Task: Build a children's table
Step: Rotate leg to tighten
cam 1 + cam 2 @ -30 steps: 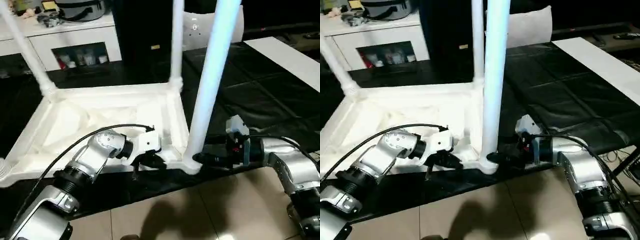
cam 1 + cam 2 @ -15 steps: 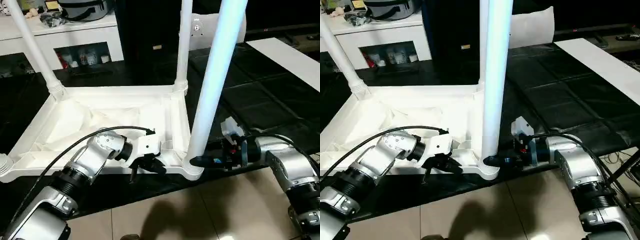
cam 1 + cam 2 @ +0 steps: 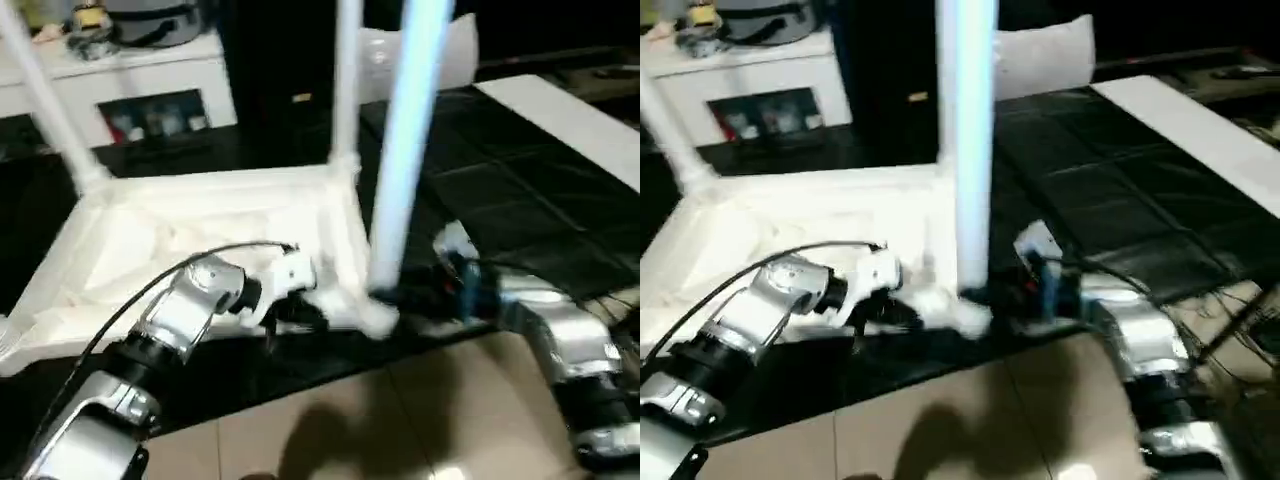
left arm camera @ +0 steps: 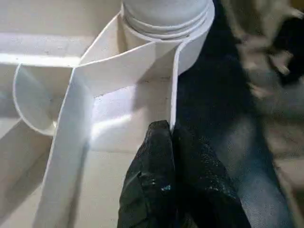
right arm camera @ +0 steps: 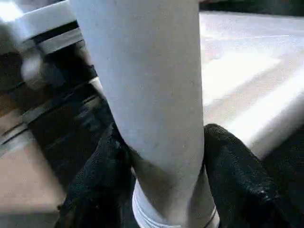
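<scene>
Count of items in view:

- Table top (image 3: 190,225): one, white, lying underside up on the dark mat.
- Legs standing up from its corners: three seen. One at the near right corner (image 3: 400,160), one at the far right corner (image 3: 347,90), one at the far left corner (image 3: 45,100). A fourth socket (image 3: 5,335) shows at the near left edge; whether a leg sits in it cannot be told.
- Robot arms: two, each ending in one gripper: left gripper (image 4: 173,142), right gripper (image 5: 161,156).
- White cabinet (image 3: 150,85): one, far left.
</scene>
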